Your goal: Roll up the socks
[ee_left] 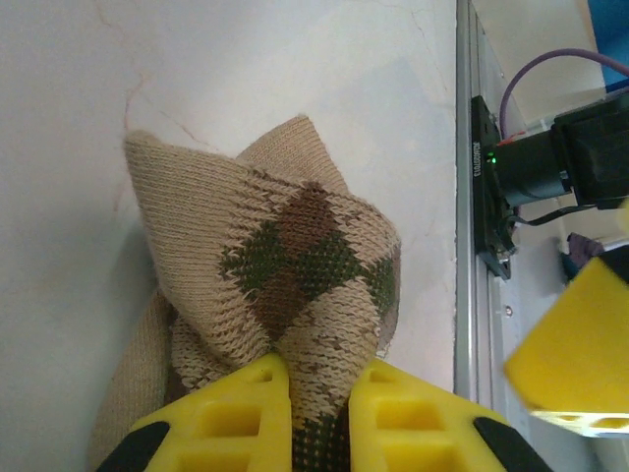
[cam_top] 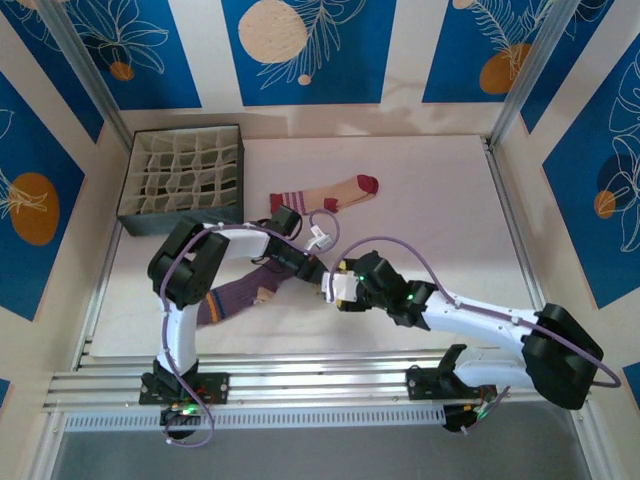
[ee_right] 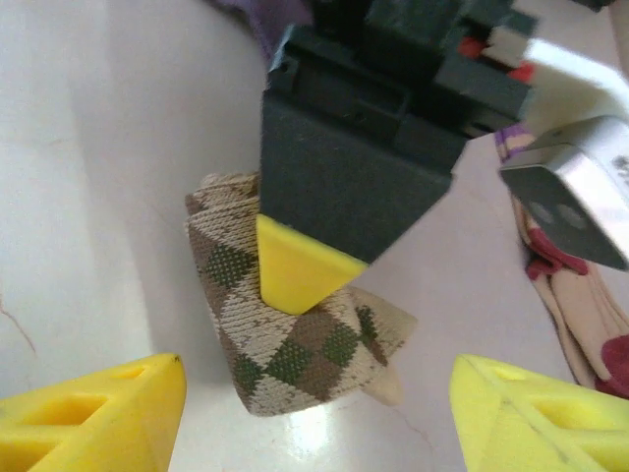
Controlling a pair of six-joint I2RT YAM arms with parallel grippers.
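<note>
White tabletop point(ee_left: 246, 69) — bunched tan argyle sock point(ee_left: 295, 265) pinched in left gripper point(ee_left: 319, 382) — right gripper point(ee_right: 316, 382) wide.

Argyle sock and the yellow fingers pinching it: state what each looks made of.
The argyle sock looks like knitted fabric, soft and matte: stitch loops show and it folds. The yellow fingers seem hard moulded plastic, smooth, with recessed pockets.

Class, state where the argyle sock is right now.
The argyle sock is bunched near the table centre, pinched in the left gripper; in the right wrist view the open right gripper flanks it without touching.
</note>
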